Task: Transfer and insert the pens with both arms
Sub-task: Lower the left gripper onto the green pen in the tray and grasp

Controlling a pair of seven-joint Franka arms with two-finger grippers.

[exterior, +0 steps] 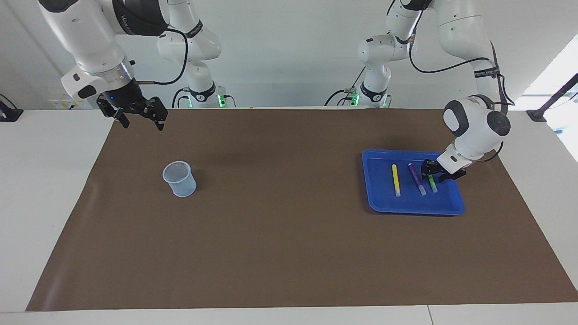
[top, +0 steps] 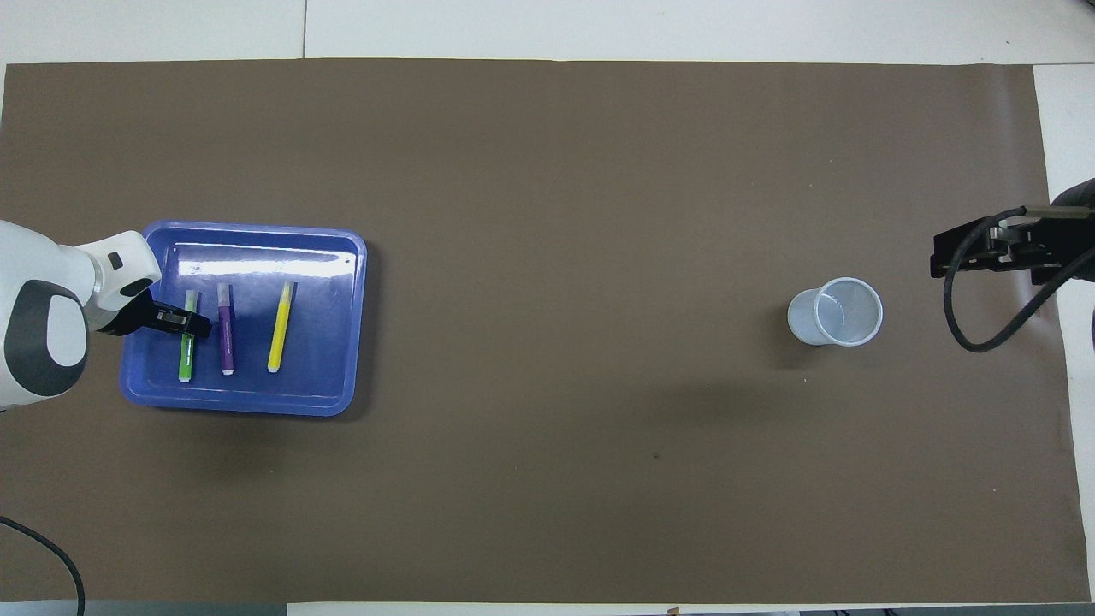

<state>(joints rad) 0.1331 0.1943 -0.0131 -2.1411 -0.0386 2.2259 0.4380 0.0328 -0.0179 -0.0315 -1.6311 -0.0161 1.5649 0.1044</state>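
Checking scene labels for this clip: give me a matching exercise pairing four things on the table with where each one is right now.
Things:
1. green pen
2. yellow pen
3. plastic cup
4. purple pen

Places:
A. middle of the three in the blue tray
B. on the brown mat, toward the right arm's end
C. under the left gripper
D. in the tray, closest to the table's middle

Pairs: 1-C, 2-D, 3-B, 4-A

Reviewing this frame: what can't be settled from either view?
- Whether the left gripper already clamps the green pen: its black body covers the contact in both views.
- Whether the plastic cup holds anything: its wall screens the bottom in the facing view.
- The right gripper: cut off by the frame edge in the overhead view.
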